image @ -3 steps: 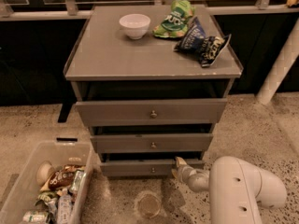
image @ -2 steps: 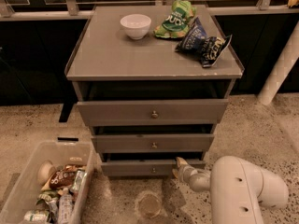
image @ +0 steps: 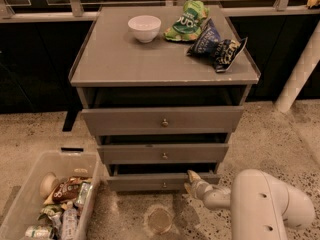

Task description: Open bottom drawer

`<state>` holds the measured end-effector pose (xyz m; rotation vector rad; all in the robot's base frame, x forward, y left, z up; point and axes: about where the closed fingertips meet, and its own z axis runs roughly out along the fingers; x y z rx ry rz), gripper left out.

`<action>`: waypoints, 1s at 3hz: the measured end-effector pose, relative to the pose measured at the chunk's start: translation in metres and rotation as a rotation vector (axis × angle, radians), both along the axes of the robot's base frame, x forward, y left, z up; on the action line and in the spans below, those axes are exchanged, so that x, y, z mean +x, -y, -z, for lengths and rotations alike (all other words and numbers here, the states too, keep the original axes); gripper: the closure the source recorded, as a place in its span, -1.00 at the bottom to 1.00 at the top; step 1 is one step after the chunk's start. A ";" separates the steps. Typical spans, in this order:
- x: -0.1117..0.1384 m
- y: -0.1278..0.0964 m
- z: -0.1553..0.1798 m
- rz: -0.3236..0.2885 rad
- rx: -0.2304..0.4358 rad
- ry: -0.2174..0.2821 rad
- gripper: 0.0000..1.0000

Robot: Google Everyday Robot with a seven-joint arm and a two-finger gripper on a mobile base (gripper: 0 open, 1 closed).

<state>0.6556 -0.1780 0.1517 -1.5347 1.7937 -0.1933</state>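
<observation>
Pincer (image: pixel 191 182) and bottom drawer (image: pixel 135 182) meet low down, just above the floor (image: pixel 280 144). Whether the pincer is open or closed I cannot tell.

The bottom drawer is the lowest of three grey fronts in the cabinet, a slim panel whose long axis runs left to right across the view. A dark gap shows above its top edge. Its small round knob (image: pixel 164 185) sits at the centre of the panel. The pincer lies to the right of that knob, against or just in front of the right half of the panel, near its upper edge. I cannot make out whether it actually has hold of that edge. The knob itself is bare, with nothing around it.

The white arm (image: pixel 265 204) reaches in from the lower right, so the drawer lies ahead and to the left of it. The drawer should slide outward toward the viewer, square to its long axis. By my judgement a pull from this off-centre spot may skew it, so the draw needs to run straight back.

Above sits the middle drawer (image: pixel 130 154). A clear bin (image: pixel 30 184) of packets stands on the floor to the left, near the drawer's left end.
</observation>
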 end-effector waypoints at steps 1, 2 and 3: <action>0.000 0.000 -0.001 -0.002 -0.003 -0.005 1.00; -0.013 -0.004 0.006 -0.007 0.011 -0.008 1.00; -0.013 -0.004 0.001 -0.007 0.011 -0.008 1.00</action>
